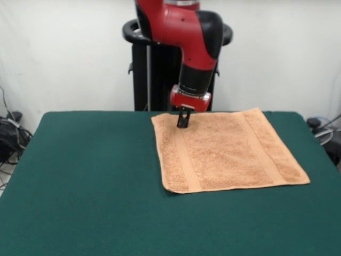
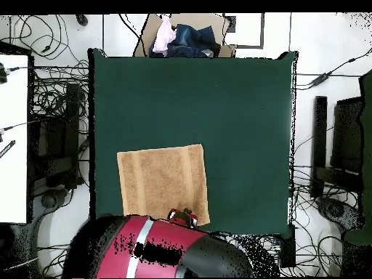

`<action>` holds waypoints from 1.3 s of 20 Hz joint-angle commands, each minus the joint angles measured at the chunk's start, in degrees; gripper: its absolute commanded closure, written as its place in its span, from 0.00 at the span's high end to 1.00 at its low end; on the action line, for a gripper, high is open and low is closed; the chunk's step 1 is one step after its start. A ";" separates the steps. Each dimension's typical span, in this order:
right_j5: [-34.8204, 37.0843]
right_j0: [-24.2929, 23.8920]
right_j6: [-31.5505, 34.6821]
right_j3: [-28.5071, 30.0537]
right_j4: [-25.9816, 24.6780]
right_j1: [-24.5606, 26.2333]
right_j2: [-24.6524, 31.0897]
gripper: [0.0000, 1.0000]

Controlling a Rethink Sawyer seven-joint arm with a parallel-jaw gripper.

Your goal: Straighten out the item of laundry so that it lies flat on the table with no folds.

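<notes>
Towel lies flat on the worktop, soft and limp; gripper at its far corner, fingers' state unclear.

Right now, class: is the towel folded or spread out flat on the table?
Spread flat. The towel lies as one open square on the table, all four corners out, no fold showing. The gripper is at its far edge.
</notes>
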 commanded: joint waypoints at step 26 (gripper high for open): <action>21.05 -4.66 12.44 4.80 8.88 -21.25 8.01 0.00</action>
